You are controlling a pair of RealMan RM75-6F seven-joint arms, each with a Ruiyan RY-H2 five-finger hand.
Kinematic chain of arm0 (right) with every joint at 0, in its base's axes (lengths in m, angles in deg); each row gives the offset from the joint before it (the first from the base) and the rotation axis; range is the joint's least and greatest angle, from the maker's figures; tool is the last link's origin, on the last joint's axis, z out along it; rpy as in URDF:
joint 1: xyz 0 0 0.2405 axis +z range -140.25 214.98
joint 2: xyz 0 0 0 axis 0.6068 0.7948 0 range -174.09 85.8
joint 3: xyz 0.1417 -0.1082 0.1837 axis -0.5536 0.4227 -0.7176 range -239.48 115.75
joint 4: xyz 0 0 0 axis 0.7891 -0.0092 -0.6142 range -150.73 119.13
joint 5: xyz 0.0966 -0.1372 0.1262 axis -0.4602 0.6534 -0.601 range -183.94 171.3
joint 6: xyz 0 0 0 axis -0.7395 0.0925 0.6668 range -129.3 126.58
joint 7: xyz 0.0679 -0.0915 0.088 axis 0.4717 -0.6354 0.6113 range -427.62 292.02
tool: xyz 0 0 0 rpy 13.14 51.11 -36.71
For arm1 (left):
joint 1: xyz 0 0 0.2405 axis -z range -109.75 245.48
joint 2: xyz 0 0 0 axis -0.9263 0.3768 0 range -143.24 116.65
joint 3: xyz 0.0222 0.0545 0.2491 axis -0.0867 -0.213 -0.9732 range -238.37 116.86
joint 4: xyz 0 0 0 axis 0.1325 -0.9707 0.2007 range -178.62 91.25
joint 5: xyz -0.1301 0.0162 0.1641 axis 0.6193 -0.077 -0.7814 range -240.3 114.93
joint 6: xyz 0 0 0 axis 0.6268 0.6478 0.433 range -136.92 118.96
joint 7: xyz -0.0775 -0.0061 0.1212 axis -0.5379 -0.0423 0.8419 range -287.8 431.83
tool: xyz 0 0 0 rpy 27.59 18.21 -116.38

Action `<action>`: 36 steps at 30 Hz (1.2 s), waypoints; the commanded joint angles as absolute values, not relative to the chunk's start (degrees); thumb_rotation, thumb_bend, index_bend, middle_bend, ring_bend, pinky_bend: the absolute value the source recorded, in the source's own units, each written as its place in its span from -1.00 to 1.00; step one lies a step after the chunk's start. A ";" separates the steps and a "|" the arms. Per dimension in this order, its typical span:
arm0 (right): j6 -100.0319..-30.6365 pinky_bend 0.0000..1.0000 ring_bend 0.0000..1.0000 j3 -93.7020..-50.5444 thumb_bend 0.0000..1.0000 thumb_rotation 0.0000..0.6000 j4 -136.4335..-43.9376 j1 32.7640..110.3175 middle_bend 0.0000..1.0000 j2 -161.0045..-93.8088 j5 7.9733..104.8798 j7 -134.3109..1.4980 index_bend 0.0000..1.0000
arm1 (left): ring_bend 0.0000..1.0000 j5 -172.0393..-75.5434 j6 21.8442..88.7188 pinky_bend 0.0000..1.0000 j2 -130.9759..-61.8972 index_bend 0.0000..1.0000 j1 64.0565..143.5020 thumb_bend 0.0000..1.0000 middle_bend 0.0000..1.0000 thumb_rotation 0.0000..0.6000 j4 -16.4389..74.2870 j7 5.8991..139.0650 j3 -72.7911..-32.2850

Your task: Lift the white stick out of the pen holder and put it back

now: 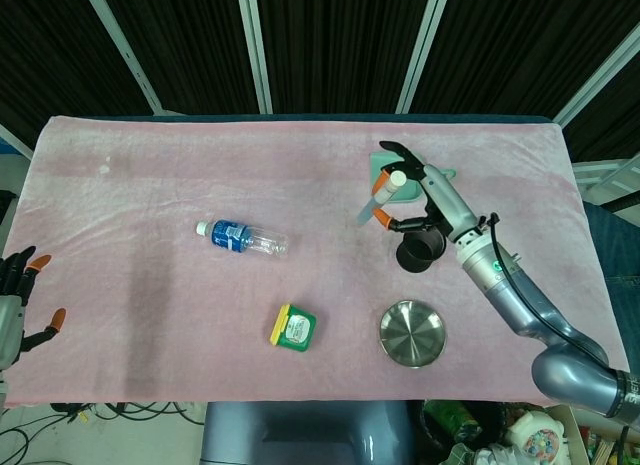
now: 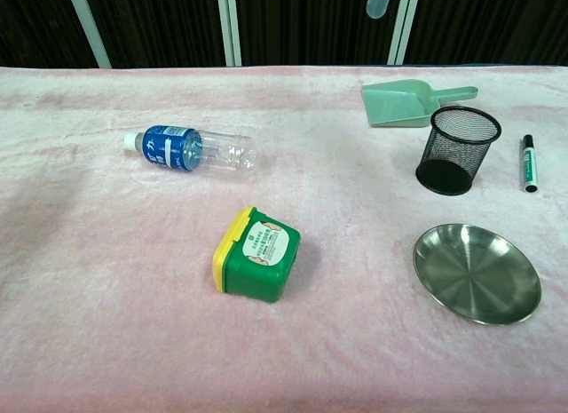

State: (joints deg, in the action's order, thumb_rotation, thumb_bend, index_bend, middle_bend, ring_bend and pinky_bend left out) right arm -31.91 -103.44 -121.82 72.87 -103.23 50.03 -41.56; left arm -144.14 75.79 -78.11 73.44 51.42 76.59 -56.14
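Note:
My right hand (image 1: 422, 192) is raised above the table and pinches the white stick (image 1: 366, 211), which slants down to the left. In the head view hand and stick show over the green scoop (image 1: 381, 166), just up and left of the black mesh pen holder (image 1: 419, 248). The chest view catches only the stick's lower end (image 2: 377, 1) at the top edge, well above the empty pen holder (image 2: 459, 149). My left hand (image 1: 14, 303) hangs off the table's left edge with its fingers apart, holding nothing.
A green marker (image 2: 530, 162) lies right of the holder. A steel plate (image 2: 477, 273) sits in front of it, the scoop (image 2: 408, 102) behind. A water bottle (image 2: 195, 150) and a green box with a yellow lid (image 2: 257, 253) lie further left on the pink cloth.

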 commanded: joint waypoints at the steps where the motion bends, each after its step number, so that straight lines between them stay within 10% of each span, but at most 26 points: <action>1: -31.15 -0.59 -0.60 -102.43 -0.22 1.00 -120.33 71.63 -0.89 -102.38 52.09 -39.70 0.27 | -1.00 -144.12 75.88 -1.00 -78.17 -0.76 73.42 -0.35 -0.95 1.00 51.47 76.70 -56.14; 36: -32.05 -0.59 -0.60 -87.42 -0.22 1.00 -103.41 76.97 -0.89 -108.03 51.30 -41.33 0.27 | -1.00 -143.88 76.13 -1.00 -78.24 -0.76 73.27 -0.35 -0.96 1.00 51.43 77.16 -56.07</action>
